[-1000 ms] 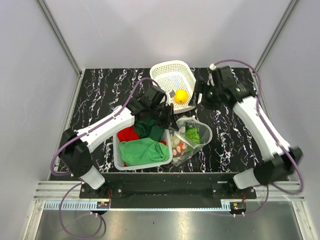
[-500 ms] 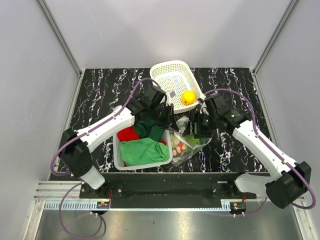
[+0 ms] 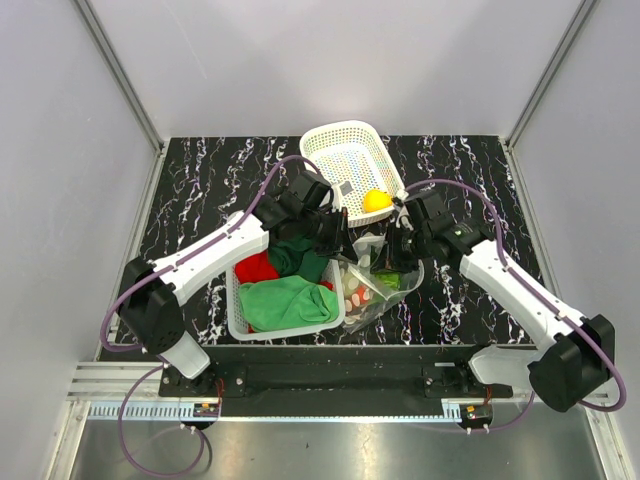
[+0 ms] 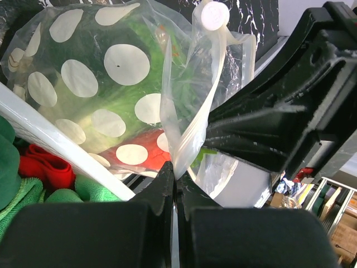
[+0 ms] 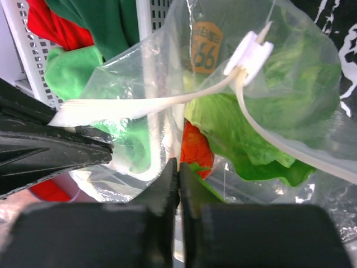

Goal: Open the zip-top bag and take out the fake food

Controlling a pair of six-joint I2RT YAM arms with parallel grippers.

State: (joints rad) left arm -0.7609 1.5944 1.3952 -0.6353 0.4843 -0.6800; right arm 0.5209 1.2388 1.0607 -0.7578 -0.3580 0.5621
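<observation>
The zip-top bag (image 3: 372, 290) lies crumpled right of the near basket, mouth up. My left gripper (image 3: 338, 238) is shut on one lip of it, and the film runs pinched into the tips (image 4: 175, 177). My right gripper (image 3: 388, 255) is at the mouth from the other side, jaws shut (image 5: 178, 166) with clear film running down between them. Inside the bag (image 5: 167, 78) I see green lettuce (image 5: 262, 123) and an orange-red carrot (image 5: 195, 146). White dots are printed on its film. A yellow lemon (image 3: 375, 200) rests in the far white basket (image 3: 330, 145).
The near white basket (image 3: 236, 300) holds a green cloth (image 3: 285, 303) and a red cloth (image 3: 255, 267), pressed against the bag's left side. Both arms crowd together over the bag. Grey walls close in the black marbled table (image 3: 200, 180).
My right gripper swung from beside the far basket down to the bag's mouth and closed there. The lemon stayed in the far basket, shifted slightly. The left gripper kept its hold.
</observation>
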